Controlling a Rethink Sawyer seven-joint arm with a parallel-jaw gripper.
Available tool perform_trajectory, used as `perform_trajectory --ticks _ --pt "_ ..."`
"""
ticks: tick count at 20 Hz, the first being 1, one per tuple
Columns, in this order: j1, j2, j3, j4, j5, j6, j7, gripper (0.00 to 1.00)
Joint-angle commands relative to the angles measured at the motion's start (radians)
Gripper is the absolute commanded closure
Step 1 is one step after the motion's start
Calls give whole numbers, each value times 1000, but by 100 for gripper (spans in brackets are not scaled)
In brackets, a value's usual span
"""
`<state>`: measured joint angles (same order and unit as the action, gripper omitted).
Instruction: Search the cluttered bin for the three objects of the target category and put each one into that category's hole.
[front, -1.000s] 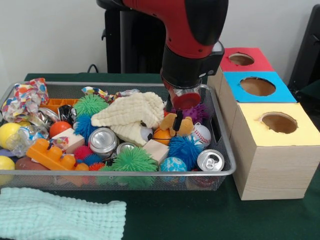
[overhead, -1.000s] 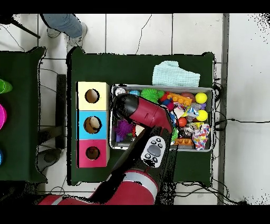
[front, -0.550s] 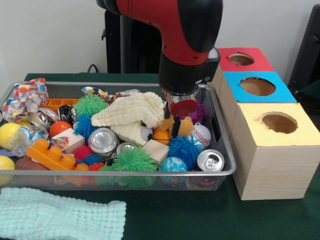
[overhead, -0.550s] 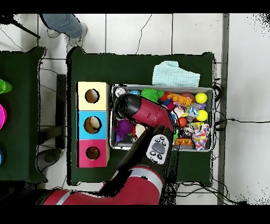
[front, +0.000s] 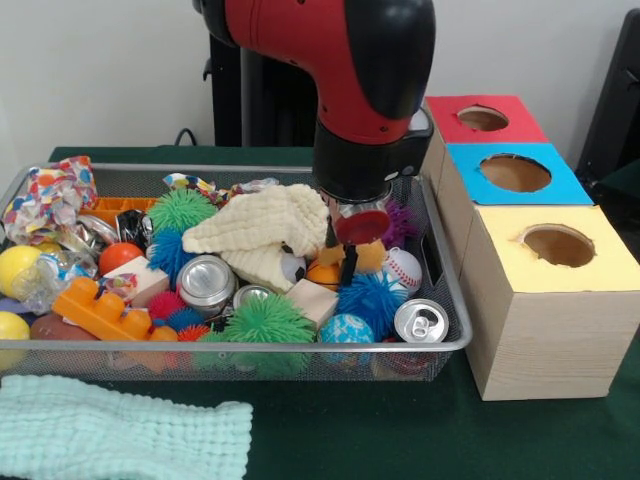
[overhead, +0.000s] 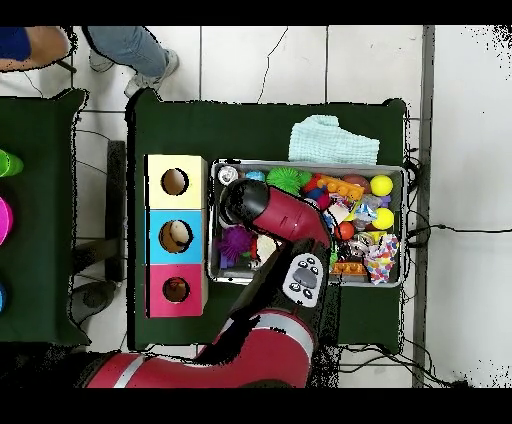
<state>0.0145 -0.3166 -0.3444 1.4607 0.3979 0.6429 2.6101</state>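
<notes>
My gripper (front: 339, 255) hangs low in the right part of the wire bin (front: 300, 345). It is open, its two dark fingers (front: 348, 262) reaching down at an orange ball (front: 322, 274) and an orange soft toy (front: 368, 256). Nothing is clearly held. A baseball (front: 404, 268), a blue spiky ball (front: 368, 298) and a wooden block (front: 312, 300) lie right by it. To the right stand the red box (front: 478, 138), blue box (front: 555, 186) and yellow box (front: 610, 268), each with a round hole. In the overhead view the arm (overhead: 285, 220) hides the gripper.
The bin also holds a cream cloth (front: 262, 225), cans (front: 207, 283), green spiky balls (front: 268, 322), an orange brick (front: 98, 308) and yellow balls (front: 18, 268). A pale green cloth (front: 120, 440) lies before the bin. A person's legs (overhead: 125, 45) show at the overhead view's top left.
The arm has come down and shifted slightly left in the front view, bringing the fingers from above the purple spiky ball down to the orange toy and ball.
</notes>
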Motion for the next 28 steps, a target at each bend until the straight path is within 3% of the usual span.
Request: perform_trajectory --ticks 1,11,15,16,28 --pt "12 0 134 109 -37 3 25 0" --pt "39 -102 117 170 -18 103 53 0" --pt "18 -96 137 168 -23 87 19 0" --pt "12 -90 141 158 -29 94 13 100" --pt "4 -29 144 87 -50 47 12 100"
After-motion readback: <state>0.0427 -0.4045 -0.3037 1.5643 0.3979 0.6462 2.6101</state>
